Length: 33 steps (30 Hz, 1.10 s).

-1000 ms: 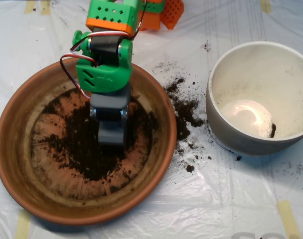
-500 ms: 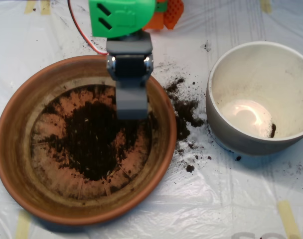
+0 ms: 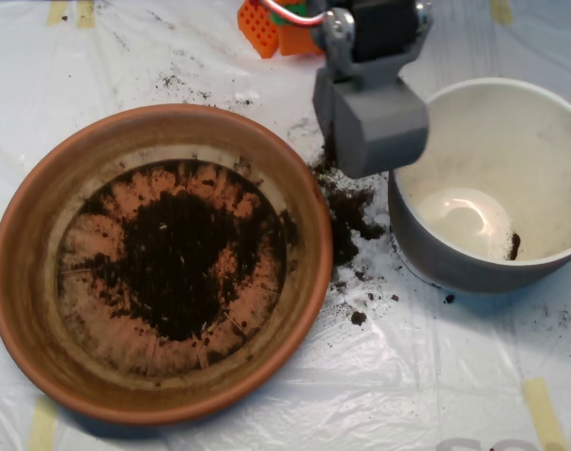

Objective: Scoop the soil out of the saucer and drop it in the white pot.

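Left of the jaws and lower in the overhead view, the saucer (image 3: pixel 27 282) is sitting on a clear plastic sheet (image 3: pixel 267 413) and holding the main patch of the soil (image 3: pixel 177 258) across the middle of its floor. Right of the jaws, the white pot (image 3: pixel 426 258) is standing upright, its near rim lying partly under the scoop; one small dark crumb (image 3: pixel 514 246) is resting on its glossy floor. Between the two vessels, the scoop (image 3: pixel 370 127) is hanging from the arm's dark servo block (image 3: pixel 379 26), its grey shell facing the camera. Whether the jaws are pressed together or spread cannot be told from this angle, and any load inside is hidden. Directly below the jaws, spilled soil (image 3: pixel 347 211) is lying scattered on the sheet, against the saucer's outer rim.
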Available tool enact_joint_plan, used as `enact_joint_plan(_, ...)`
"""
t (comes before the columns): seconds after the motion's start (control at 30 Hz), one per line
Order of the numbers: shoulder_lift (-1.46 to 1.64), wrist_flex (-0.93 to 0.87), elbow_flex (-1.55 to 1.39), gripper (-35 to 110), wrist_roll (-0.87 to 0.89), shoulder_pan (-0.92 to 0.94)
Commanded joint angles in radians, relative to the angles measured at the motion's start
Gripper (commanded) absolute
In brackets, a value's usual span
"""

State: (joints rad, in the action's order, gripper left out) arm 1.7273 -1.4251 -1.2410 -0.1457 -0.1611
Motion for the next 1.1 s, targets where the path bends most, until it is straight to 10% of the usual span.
enact_joint_plan(0.0, -0.028, -0.009, 0.127, -1, 0.005, -0.110)
enact_joint_plan(1.07, -0.156, 0.011, 0.115, 31, -0.025, -0.285)
